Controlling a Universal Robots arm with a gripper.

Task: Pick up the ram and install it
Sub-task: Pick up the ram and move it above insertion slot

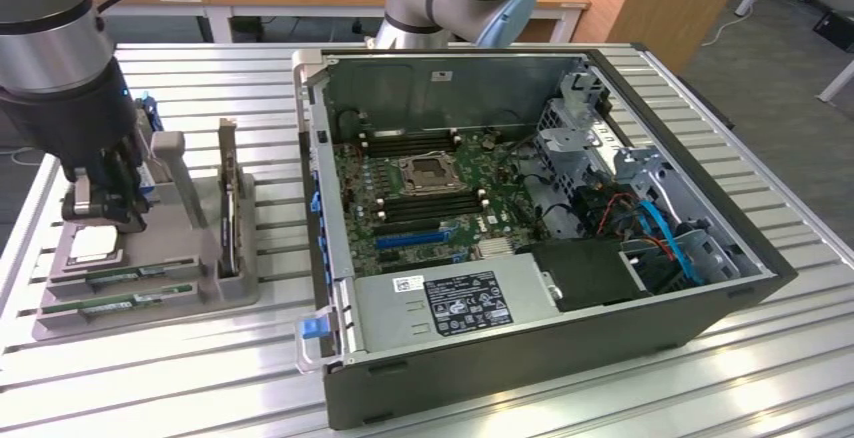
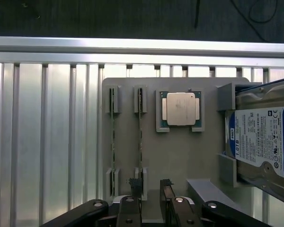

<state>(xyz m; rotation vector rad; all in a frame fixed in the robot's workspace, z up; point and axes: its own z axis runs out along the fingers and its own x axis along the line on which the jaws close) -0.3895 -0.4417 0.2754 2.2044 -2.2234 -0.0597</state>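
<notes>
Aluminium slats form the worktop [image 1: 160, 388], and our open case [image 1: 534, 378] stands on the exterior view's right with its board [image 1: 400, 213] exposed. On that view's left sits the grey tray [image 2: 180, 161]. It holds a drive [image 2: 260, 137] on edge, a processor [image 2: 181, 109], the ram [image 2: 140, 137] just beside that, and a second stick [image 2: 113, 142] in slotted rests. We judge the task barely begun: neither stick is lifted, so both picking and seating are left. Our end effector [image 2: 149, 185] hangs released above the tray, jaws apart, nearest the ram.
</notes>
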